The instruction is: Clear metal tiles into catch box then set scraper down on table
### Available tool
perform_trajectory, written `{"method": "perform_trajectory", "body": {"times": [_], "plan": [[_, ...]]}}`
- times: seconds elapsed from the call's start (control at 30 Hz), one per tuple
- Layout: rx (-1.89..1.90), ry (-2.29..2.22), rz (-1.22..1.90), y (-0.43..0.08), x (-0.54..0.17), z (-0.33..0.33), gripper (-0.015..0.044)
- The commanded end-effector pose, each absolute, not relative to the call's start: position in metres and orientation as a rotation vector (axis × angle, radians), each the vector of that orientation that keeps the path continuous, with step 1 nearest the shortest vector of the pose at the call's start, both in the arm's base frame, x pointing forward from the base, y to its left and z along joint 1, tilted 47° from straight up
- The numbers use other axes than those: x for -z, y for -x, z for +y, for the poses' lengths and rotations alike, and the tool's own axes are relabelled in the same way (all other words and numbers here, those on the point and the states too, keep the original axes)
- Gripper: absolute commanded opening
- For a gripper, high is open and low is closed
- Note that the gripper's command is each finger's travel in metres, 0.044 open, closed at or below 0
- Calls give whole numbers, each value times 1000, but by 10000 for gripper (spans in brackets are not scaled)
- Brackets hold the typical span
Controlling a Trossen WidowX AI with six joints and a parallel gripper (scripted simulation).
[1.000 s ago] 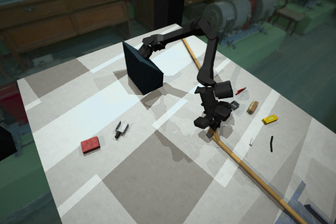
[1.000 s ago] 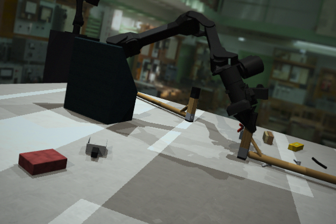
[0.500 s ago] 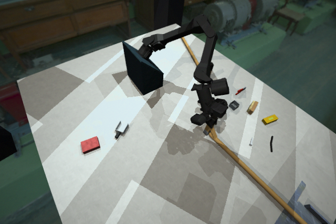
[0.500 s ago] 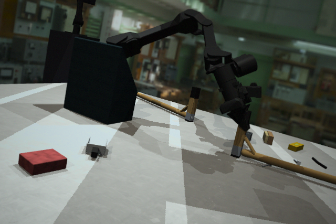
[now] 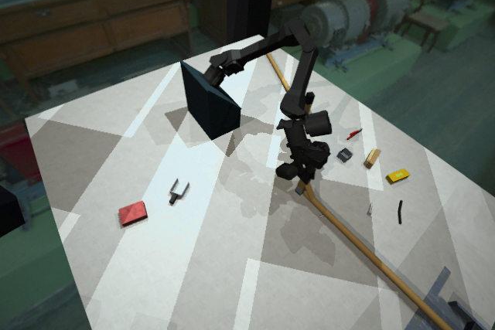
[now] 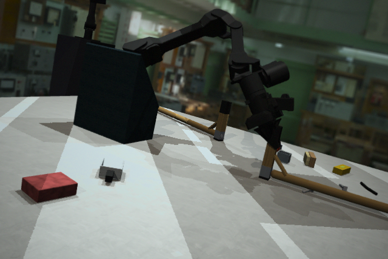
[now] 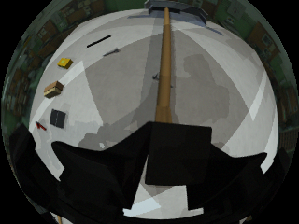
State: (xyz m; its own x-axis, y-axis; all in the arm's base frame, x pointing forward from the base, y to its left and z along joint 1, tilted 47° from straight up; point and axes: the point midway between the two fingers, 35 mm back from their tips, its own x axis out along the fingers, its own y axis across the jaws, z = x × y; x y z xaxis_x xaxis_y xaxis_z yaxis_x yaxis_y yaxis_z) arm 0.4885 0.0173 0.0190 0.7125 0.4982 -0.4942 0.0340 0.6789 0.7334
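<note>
Holding with the black parallel-jaw gripper (image 5: 305,179) (image 6: 274,147) (image 7: 166,127), partly open, fingers clamped on the upright wooden handle (image 5: 302,185) (image 6: 268,157) (image 7: 178,156) of what reads as the long wooden scraper (image 5: 375,260) (image 6: 328,188) (image 7: 164,70). Only one arm, so no choice of hand. Handle stands roughly upright, braced to the near end of the shaft, grey foot at or close to the table. From the gripper, shaft stretches outward, away from the arm's base: to lower right in the top view, off to the right in the exterior one, nearly straight up in the wrist one. Long axis low and about level, pointing at the blue-grey plate (image 5: 442,278) (image 7: 201,21), probably the steel bench plate. Working end too small and dark there to call; same for tiles and catch box. Likely step: early sweeping, or lining up for it. Should keep the shaft on that line and guide from the handle; with so long a lever, even slight wrist yaw could swing the far end wide of the plate.
</note>
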Motion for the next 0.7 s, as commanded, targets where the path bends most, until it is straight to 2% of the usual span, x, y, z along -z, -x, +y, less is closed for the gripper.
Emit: {"method": "perform_trajectory", "body": {"times": [0.0,0.67], "plan": [[-289,-795,743,-480,-21,18,0],[-287,-795,741,-451,-19,21,0]]}}
